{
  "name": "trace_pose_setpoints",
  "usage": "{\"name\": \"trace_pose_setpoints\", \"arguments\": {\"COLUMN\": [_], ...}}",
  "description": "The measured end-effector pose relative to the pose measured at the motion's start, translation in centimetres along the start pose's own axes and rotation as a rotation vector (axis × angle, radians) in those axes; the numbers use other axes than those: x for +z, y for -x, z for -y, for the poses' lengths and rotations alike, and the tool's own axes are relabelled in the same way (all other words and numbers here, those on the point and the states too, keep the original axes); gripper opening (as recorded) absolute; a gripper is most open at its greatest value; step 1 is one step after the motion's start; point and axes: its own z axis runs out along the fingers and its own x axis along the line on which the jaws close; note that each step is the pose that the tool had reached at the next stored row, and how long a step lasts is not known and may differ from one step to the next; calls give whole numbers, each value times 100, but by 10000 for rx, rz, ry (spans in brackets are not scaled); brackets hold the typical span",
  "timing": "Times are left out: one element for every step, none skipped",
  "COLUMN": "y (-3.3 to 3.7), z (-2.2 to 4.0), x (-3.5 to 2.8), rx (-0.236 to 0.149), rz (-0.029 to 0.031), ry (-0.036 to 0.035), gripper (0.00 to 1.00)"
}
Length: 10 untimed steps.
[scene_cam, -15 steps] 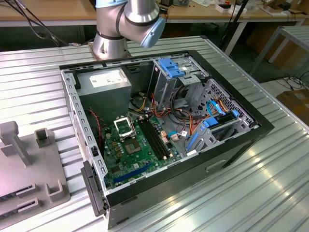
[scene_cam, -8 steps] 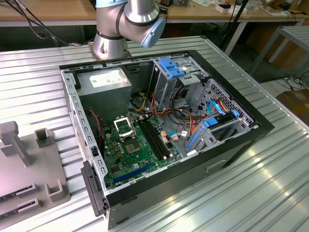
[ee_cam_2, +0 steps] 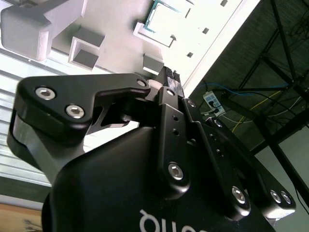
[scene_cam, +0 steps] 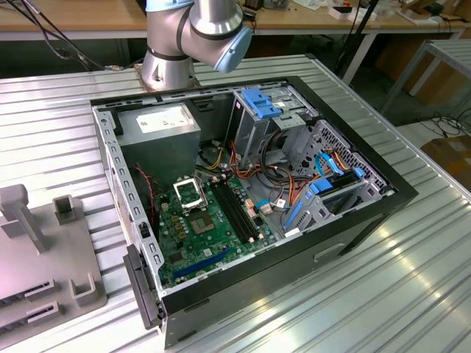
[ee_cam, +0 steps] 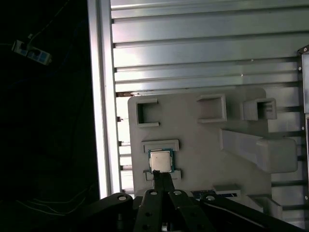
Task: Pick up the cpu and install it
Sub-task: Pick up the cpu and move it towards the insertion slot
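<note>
Closest to us in the second wrist view, the claw [ee_cam_2: 170, 79] is clenched on nothing; in the first wrist view we see its tips at one edge of the cpu [ee_cam: 160, 160], which lies in a grey tray [ee_cam: 203, 140] beside the counter [ee_cam: 193, 58] rim; in the exterior view, ribbed counter spreads wide around the open computer case [scene_cam: 353, 228].

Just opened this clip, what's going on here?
A single robot arm's black gripper hangs over a grey moulded holder plate on the ribbed aluminium table. The small square cpu with a silver-grey metal top lies in its nest on that plate, right beside the gripper's closed tips, not yet picked up. In the exterior view, the open black computer case with its green motherboard sits on the same table.
</note>
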Motion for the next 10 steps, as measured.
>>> {"name": "trace_pose_setpoints", "arguments": {"y": [0,0,0,0,0,0,0,0,0,0], "z": [0,0,0,1,1,1,1,1,1,1], "x": [0,0,0,0,0,0,0,0,0,0], "rx": [0,0,0,0,0,0,0,0,0,0], "rz": [-1,0,0,0,0,0,0,0,0,0], "ry": [0,0,0,0,0,0,0,0,0,0], "gripper": [11,11,16,24,24,24,24,25,31,31]}}
